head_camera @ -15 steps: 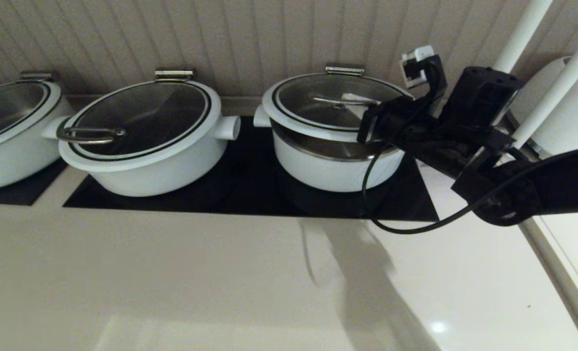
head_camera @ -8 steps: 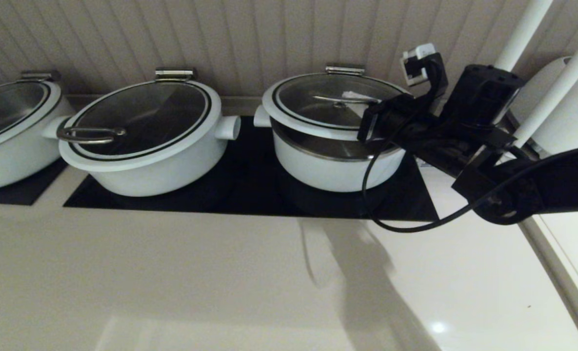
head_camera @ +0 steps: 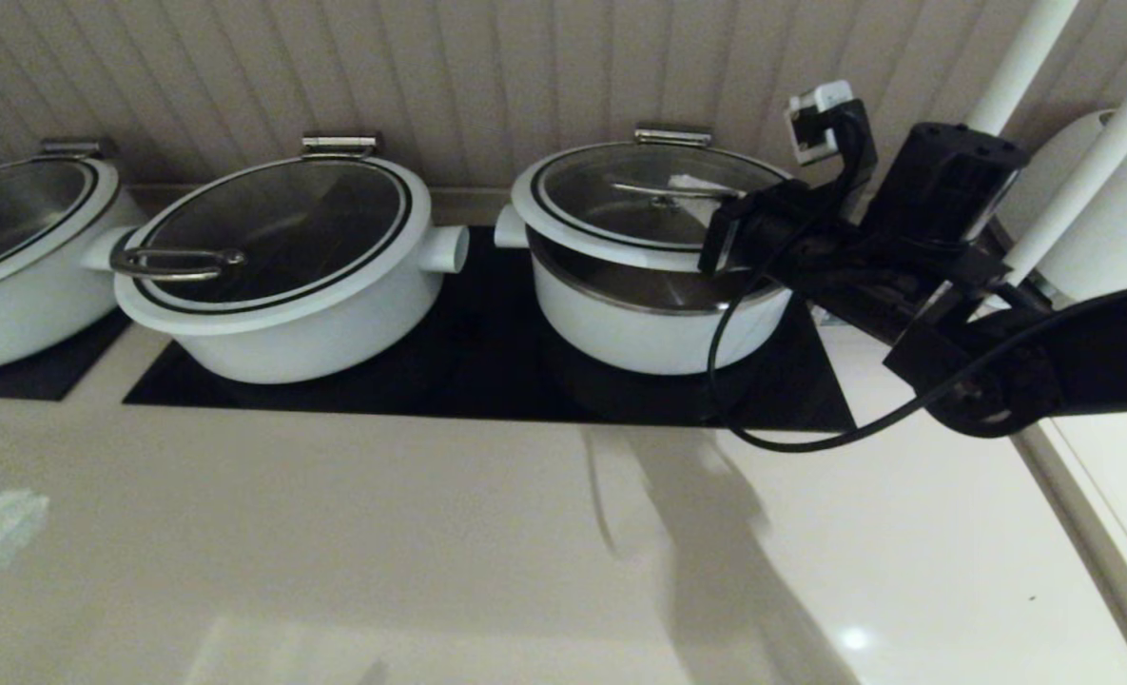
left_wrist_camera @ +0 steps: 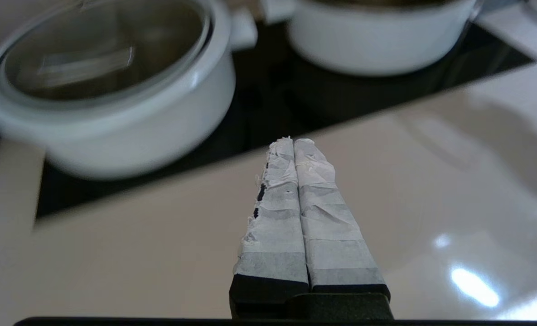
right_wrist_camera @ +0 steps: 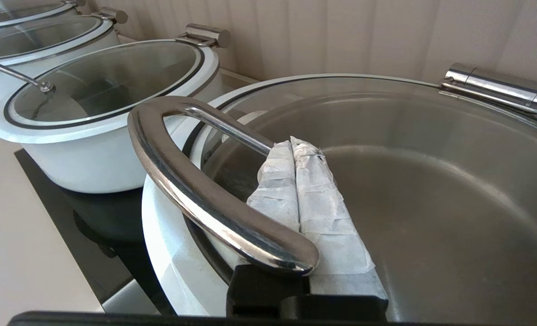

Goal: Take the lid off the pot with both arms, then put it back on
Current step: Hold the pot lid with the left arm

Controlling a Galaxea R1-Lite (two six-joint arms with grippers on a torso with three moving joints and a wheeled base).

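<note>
The lid (head_camera: 653, 205), rigid, breakable glass, tilts above the pot (head_camera: 658, 323); right claw (right_wrist_camera: 295, 149), shut, hooks its slippery steel handle (right_wrist_camera: 195, 190) from beneath; left claw (left_wrist_camera: 291, 145) pressed together, empty.

The glass lid (head_camera: 644, 205) with its steel handle (right_wrist_camera: 205, 190) sat tilted, front edge raised above the deep white pot (head_camera: 653, 319).

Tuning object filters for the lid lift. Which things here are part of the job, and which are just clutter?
Job:
lid, tilted up at the front
pot under it
right gripper, shut, tucked beneath the lid's handle
left gripper, shut, over the counter

Lying about:
wider pot
far-left pot
white appliance
</note>
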